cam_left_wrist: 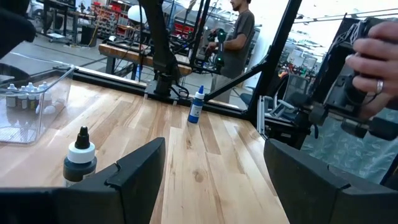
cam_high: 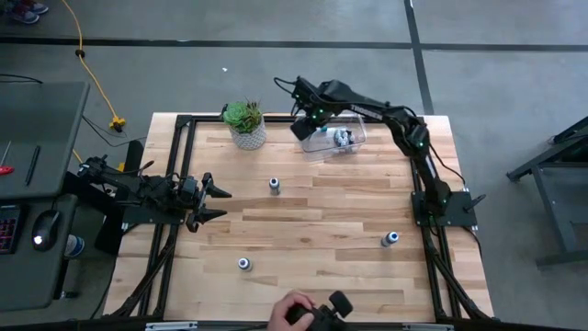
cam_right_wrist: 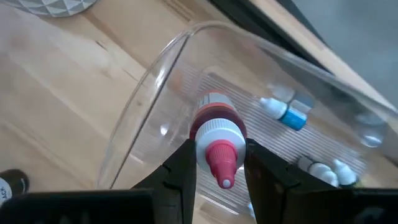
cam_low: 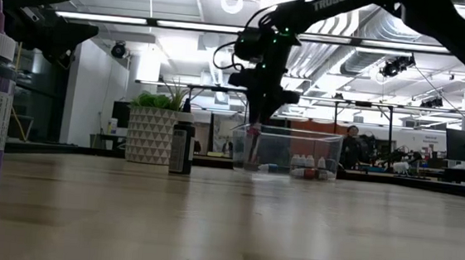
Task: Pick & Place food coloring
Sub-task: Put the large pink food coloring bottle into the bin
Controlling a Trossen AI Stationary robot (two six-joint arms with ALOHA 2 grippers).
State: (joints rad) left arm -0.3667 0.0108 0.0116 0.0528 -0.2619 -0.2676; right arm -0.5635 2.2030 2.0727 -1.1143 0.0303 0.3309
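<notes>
My right gripper (cam_high: 310,129) reaches down over the left end of the clear bin (cam_high: 354,129) at the table's far side, shut on a red-capped food coloring bottle (cam_right_wrist: 216,140). In the bin lie a white-capped blue bottle (cam_right_wrist: 287,114) and small whitish bottles (cam_right_wrist: 323,168). Three more bottles stand upright on their bases on the table: a dark-topped one (cam_high: 274,186), a blue one (cam_high: 390,239) and one near the front (cam_high: 244,264). My left gripper (cam_high: 216,202) waits open at the table's left side, holding nothing. My right gripper pinches the bottle between its two fingers at the white collar (cam_right_wrist: 214,134) just under the red cap. The fingers come from above, slanting down. The bottle stands upright below them, cap up, its body (cam_low: 252,148) inside the bin's walls; whether it touches the bin's floor I cannot tell.
A green potted plant (cam_high: 246,122) stands left of the bin. A person's hand (cam_high: 296,313) holds a controller at the table's near edge. Black frame rails (cam_high: 175,175) run along the table's sides. Bare wood lies between the standing bottles.
</notes>
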